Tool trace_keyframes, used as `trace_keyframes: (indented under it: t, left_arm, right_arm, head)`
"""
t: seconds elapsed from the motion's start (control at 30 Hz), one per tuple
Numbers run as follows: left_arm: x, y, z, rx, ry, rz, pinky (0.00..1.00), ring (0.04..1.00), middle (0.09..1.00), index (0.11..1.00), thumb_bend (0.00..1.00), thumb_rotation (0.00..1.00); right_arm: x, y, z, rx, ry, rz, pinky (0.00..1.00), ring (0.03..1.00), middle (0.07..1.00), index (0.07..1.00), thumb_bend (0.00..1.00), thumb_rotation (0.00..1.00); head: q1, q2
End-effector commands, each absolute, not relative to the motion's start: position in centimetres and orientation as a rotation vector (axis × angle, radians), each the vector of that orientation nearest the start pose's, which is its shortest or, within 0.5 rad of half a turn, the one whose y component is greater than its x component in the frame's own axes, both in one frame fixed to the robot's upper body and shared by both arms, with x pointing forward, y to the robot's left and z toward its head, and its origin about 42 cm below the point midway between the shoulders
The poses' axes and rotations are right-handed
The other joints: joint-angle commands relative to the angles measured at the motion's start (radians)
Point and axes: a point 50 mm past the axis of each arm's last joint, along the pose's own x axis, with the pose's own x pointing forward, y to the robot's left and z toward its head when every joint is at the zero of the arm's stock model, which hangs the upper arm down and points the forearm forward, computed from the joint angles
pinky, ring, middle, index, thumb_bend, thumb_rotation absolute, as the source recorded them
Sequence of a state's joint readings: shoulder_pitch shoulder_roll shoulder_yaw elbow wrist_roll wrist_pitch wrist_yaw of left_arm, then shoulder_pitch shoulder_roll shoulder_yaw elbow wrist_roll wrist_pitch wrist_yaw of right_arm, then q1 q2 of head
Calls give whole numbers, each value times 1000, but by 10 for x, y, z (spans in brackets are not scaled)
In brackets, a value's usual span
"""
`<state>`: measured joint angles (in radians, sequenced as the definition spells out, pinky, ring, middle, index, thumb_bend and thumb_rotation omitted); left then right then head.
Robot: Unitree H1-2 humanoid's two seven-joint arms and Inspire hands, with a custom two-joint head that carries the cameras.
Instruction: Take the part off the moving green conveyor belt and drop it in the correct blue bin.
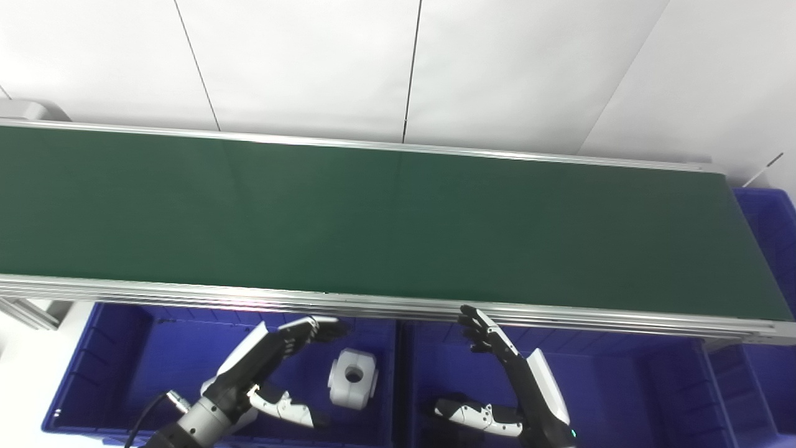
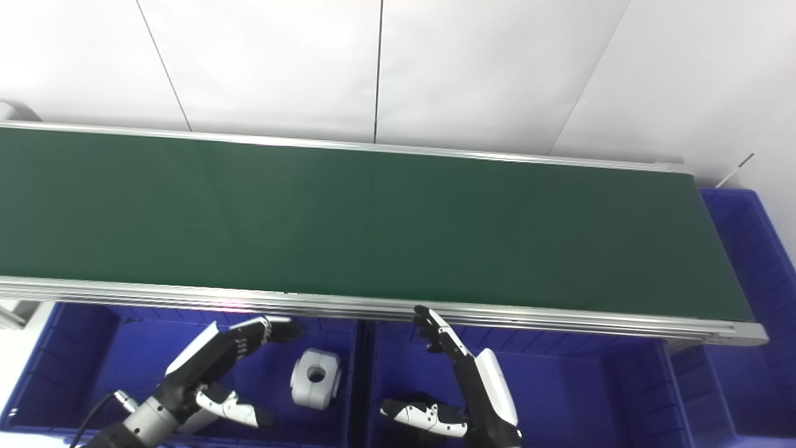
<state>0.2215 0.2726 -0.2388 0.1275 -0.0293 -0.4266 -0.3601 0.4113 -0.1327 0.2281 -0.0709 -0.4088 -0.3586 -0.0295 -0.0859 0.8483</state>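
Observation:
The green conveyor belt (image 1: 373,218) runs across the view with no part on it. A white blocky part (image 1: 353,378) with a round hole lies in the left blue bin (image 1: 112,367), just right of my left hand (image 1: 273,367). That hand is open, fingers spread over the bin, thumb below, not touching the part. My right hand (image 1: 504,379) is open too, fingers pointing up toward the belt's near rail, held over the middle blue bin (image 1: 622,386).
The belt's aluminium near rail (image 1: 398,305) overhangs the bins' far edges. Another blue bin (image 1: 771,249) stands past the belt's right end. A white wall rises behind the belt.

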Motion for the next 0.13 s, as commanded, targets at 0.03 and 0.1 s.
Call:
trace_keyframes:
  t: [0.03, 0.1]
  left_arm:
    - [183, 238, 39, 161, -71, -544, 737, 774, 786, 760, 834, 224]
    - [183, 238, 38, 158, -69, -535, 719, 772, 792, 758, 832, 221]
  right_arm:
    - [131, -202, 58, -432, -71, 254, 718, 810, 853, 906, 771, 485]
    - [131, -202, 58, -430, -73, 254, 712, 807, 851, 906, 768, 481]
  head:
    - [5, 1]
    - [4, 0]
